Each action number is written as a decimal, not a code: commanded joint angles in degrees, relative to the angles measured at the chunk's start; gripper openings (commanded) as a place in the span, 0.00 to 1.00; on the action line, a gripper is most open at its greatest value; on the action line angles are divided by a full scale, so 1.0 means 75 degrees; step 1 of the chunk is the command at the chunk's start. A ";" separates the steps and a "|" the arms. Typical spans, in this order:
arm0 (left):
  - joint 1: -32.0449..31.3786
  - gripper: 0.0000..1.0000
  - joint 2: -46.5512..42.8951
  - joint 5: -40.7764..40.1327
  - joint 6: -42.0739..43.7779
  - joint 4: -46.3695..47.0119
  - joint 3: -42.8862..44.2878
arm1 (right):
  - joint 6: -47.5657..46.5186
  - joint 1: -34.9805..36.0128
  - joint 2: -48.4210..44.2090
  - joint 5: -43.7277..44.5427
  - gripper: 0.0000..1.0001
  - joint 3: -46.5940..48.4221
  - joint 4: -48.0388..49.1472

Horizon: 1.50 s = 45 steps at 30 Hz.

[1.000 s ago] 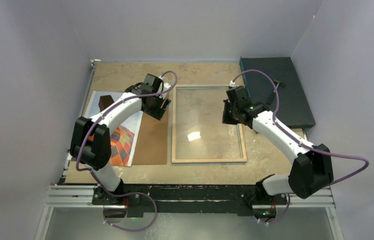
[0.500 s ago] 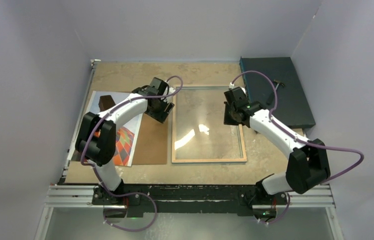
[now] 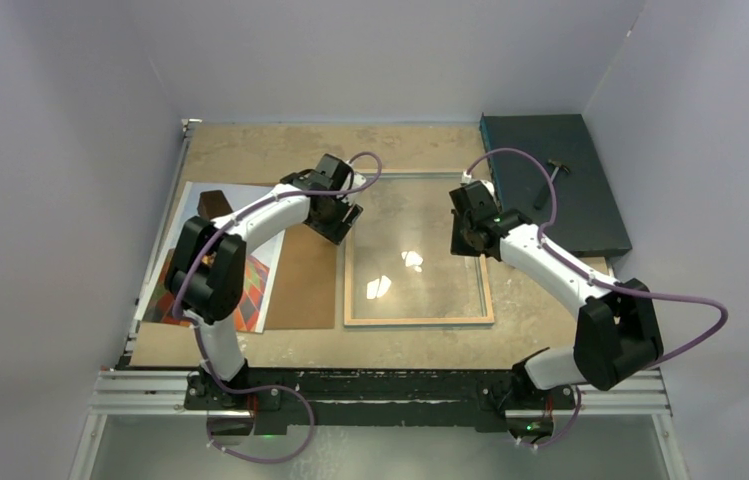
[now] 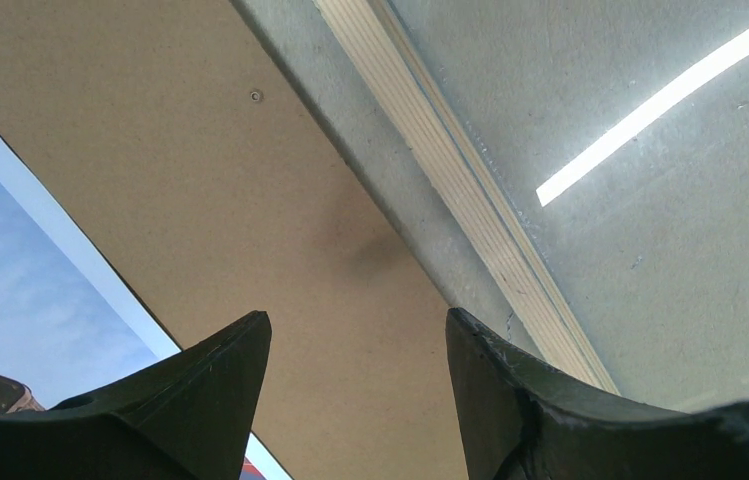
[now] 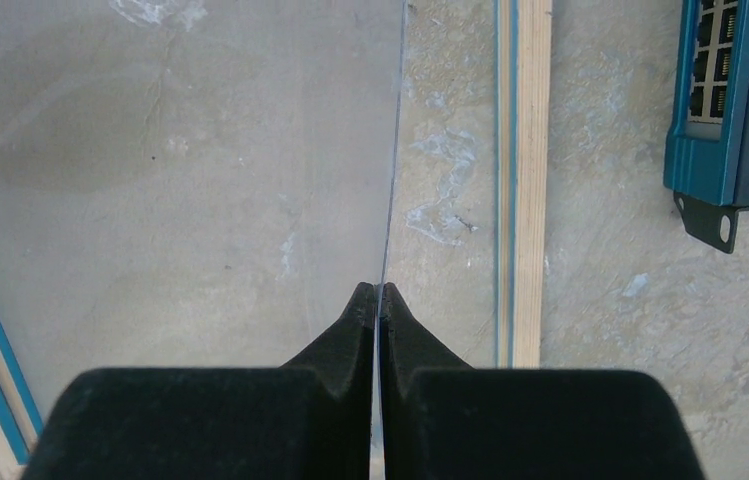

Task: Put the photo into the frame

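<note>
Two wrist views tell, left pincer [image 4: 355, 316] apart, right pincer [image 5: 378, 291] pinching, seemingly, glass pane [image 5: 200, 180] edge

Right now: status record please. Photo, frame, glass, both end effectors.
photo: chequered hot-air-balloon paper print, face up, table's left, next to flat brown backing board
frame: thin rectangular wooden picture frame, bare-wood back up, centre, no photo inside
glass: clear glass pane, over the frame opening
left end effector: open, empty, above the board's edge by the frame
right end effector: shut on the pane's edge
</note>
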 commanded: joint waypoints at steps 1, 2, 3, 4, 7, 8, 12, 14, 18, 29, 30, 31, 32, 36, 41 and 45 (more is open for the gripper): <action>-0.0083 0.64 0.0173 -0.0026 -0.0121 0.0132 0.0281 | -0.0165 -0.0039 -0.0077 0.0048 0.00 -0.0051 0.0172; -0.0086 0.64 0.0226 -0.0036 -0.0117 0.0143 0.0271 | -0.0176 -0.0044 -0.0076 0.0018 0.00 -0.0052 0.0204; -0.0095 0.63 0.0270 -0.0037 -0.0109 0.0180 0.0258 | -0.0184 -0.0044 -0.0085 0.0007 0.00 -0.0052 0.0227; -0.0109 0.62 0.0327 -0.0034 -0.0110 0.0193 0.0246 | -0.0224 -0.0043 -0.0127 -0.0030 0.00 -0.0074 0.0292; -0.0122 0.58 0.0501 0.0011 -0.0144 0.0288 0.0265 | -0.0239 -0.0044 -0.0215 -0.0081 0.00 -0.0204 0.0490; -0.0127 0.55 0.0569 0.0031 -0.0154 0.0319 0.0273 | -0.0206 -0.0043 -0.0208 -0.0071 0.00 -0.0220 0.0505; -0.0147 0.45 0.0723 0.0092 -0.0180 0.0318 0.0313 | 0.0007 -0.0045 -0.0071 -0.0148 0.00 -0.0322 0.0528; -0.0148 0.41 0.0718 0.0112 -0.0186 0.0315 0.0288 | 0.0164 -0.0041 -0.0037 -0.0163 0.00 -0.0408 0.0528; -0.0148 0.37 0.0609 0.0163 -0.0167 0.0357 0.0181 | 0.0361 -0.0045 0.0014 -0.0272 0.00 -0.0603 0.0620; -0.0142 0.27 0.0288 0.0204 -0.0198 0.0603 -0.0173 | 0.0810 -0.0044 0.0017 -0.0117 0.00 -0.0874 0.0648; -0.0135 0.26 0.0251 0.0179 -0.0222 0.0623 -0.0205 | 0.0845 -0.0045 -0.0009 -0.0101 0.00 -0.0913 0.0656; -0.0136 0.25 0.0191 0.0169 -0.0260 0.0649 -0.0244 | 0.0873 -0.0043 -0.0031 -0.0061 0.00 -0.0948 0.0661; -0.0130 0.25 0.0132 0.0173 -0.0269 0.0695 -0.0300 | 0.0920 -0.0044 -0.0052 -0.0019 0.00 -0.1000 0.0665; -0.0099 0.21 -0.0045 0.0108 -0.0430 0.0842 -0.0464 | 0.1049 -0.0045 -0.0107 -0.0025 0.00 -0.1166 0.0732; -0.0034 0.19 -0.0215 0.0188 -0.0527 0.0920 -0.0552 | 0.1116 -0.0045 -0.0194 -0.0097 0.00 -0.1325 0.0806; -0.0021 0.18 -0.0219 0.0157 -0.0502 0.0911 -0.0583 | 0.1127 -0.0038 -0.0287 -0.0108 0.00 -0.1387 0.0788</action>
